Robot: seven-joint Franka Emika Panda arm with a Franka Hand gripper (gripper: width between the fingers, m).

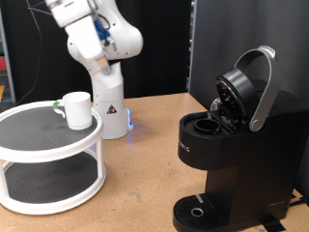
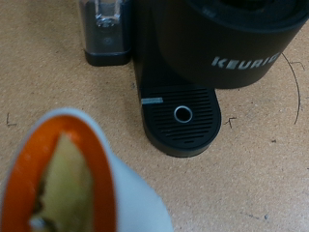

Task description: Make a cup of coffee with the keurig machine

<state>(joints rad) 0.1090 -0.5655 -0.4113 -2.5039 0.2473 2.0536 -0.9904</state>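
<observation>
The white cup (image 1: 77,109) stands upright on the top shelf of a round white stand (image 1: 19,147) at the exterior view's left. The black keurig machine (image 1: 232,150) stands at the right with its silver-handled lid (image 1: 263,87) raised and the pod chamber open. Its round drip tray (image 1: 198,211) is bare. In the wrist view a small white pod with an orange rim and tan top (image 2: 72,179) fills the near corner, very close to the camera, above the table in front of the machine (image 2: 232,43) and its drip tray (image 2: 183,116). No gripper fingers show in the wrist view.
The robot's white base (image 1: 106,97) stands on the wooden table behind the stand. The machine's clear water tank (image 2: 106,29) sits beside its body. A black curtain hangs behind. The stand has a lower shelf (image 1: 48,179).
</observation>
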